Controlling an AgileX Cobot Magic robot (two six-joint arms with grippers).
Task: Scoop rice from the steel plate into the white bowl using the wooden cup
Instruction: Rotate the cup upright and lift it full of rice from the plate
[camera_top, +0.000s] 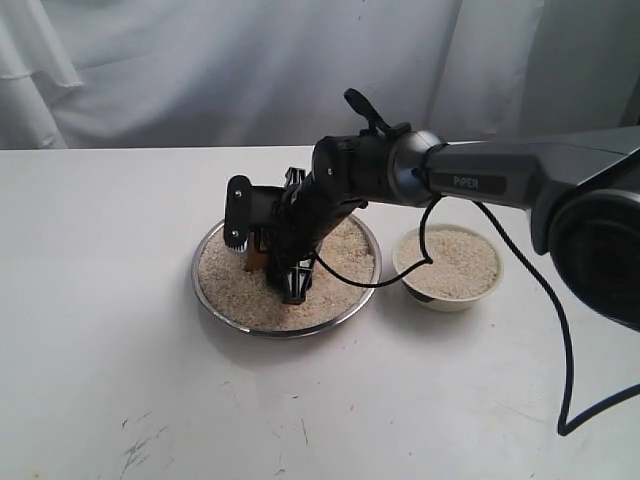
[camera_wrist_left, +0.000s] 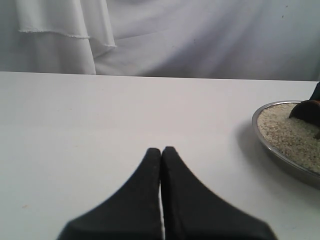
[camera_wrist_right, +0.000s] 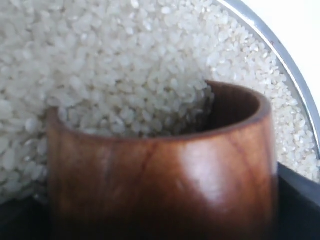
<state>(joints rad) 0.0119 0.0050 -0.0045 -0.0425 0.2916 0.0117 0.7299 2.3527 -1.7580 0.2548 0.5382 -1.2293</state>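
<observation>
The steel plate (camera_top: 285, 331) holds a bed of rice (camera_top: 232, 290). My right gripper (camera_top: 268, 250) reaches down into it, shut on the wooden cup (camera_top: 256, 257). In the right wrist view the reddish-brown cup (camera_wrist_right: 160, 175) fills the foreground, its mouth pushed into the rice (camera_wrist_right: 125, 65), with grains inside the mouth. Dark fingers (camera_wrist_right: 298, 206) flank it, and the plate's rim (camera_wrist_right: 280, 50) runs close behind. The white bowl (camera_top: 440, 301) stands right of the plate and holds level rice (camera_top: 450, 262) just below its rim. My left gripper (camera_wrist_left: 161, 150) is shut on nothing above bare table. The plate (camera_wrist_left: 280, 156) lies off to its side.
A black cable (camera_top: 545, 290) hangs from the right arm (camera_top: 500, 180) and loops past the bowl onto the white table (camera_top: 110, 330). A pale curtain (camera_top: 200, 60) closes off the back. Small dark marks (camera_top: 140, 445) dot the table's front.
</observation>
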